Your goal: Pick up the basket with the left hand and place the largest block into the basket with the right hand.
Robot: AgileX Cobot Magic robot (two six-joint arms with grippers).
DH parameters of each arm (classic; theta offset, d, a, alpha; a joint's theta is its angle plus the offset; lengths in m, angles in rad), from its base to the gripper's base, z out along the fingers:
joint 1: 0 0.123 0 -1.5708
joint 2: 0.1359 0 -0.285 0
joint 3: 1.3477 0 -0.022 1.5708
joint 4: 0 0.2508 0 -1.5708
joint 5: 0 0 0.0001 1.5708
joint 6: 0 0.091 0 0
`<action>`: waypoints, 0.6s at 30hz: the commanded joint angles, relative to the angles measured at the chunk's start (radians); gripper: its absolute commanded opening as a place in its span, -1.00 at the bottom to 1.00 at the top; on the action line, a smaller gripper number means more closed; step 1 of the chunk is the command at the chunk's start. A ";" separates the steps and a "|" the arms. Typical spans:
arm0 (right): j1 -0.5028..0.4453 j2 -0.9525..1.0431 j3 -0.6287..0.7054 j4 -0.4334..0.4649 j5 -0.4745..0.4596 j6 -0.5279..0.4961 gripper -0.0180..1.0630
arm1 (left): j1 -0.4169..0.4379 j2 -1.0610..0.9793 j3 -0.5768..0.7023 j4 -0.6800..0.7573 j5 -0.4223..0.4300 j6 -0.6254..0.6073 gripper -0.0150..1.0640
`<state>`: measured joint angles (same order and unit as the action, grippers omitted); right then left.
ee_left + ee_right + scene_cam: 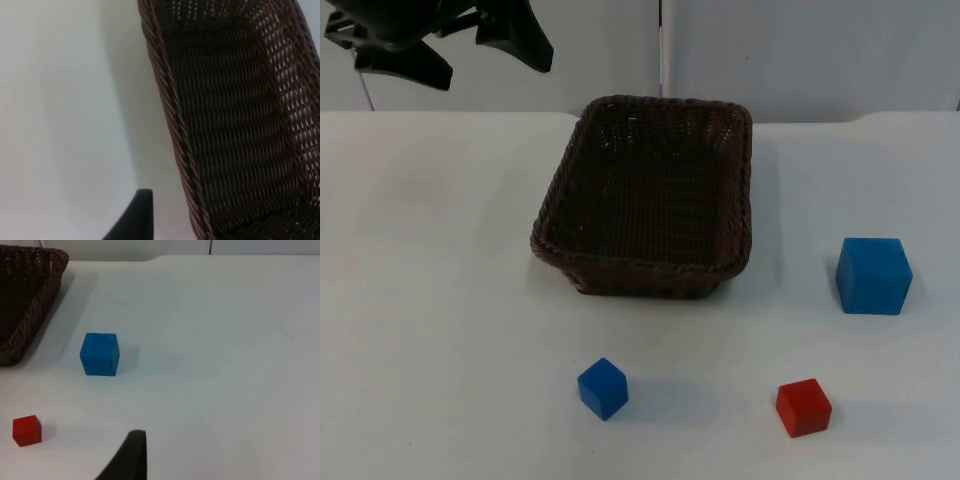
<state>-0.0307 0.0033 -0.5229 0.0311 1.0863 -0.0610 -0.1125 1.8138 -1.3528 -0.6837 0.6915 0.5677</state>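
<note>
Basket (645, 200) beside left gripper's fingers (135, 217) (open), apart from large blue block (873, 275).

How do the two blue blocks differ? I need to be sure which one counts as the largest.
The large blue block is clearly bigger than the small blue block. The large one sits right of the wicker basket; the small one lies in front of it, left of the red block. Both are blue cubes resting on the white table.

Left gripper (470, 50) aloft, far-left
</note>
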 commanded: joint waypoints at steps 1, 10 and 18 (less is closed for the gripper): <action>-0.006 -0.003 0.006 -0.002 -0.007 -0.001 0.98 | -0.006 0.004 -0.022 0.003 -0.018 -0.007 0.97; -0.006 -0.003 0.006 -0.002 -0.007 -0.001 0.98 | -0.006 0.109 -0.122 0.003 0.010 -0.024 0.97; -0.006 -0.003 0.006 -0.002 -0.007 -0.001 0.98 | -0.033 0.283 -0.279 0.058 0.079 -0.087 0.97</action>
<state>-0.0307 0.0033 -0.5229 0.0311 1.0863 -0.0610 -0.1304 2.0638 -1.5939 -0.6530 0.7479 0.5120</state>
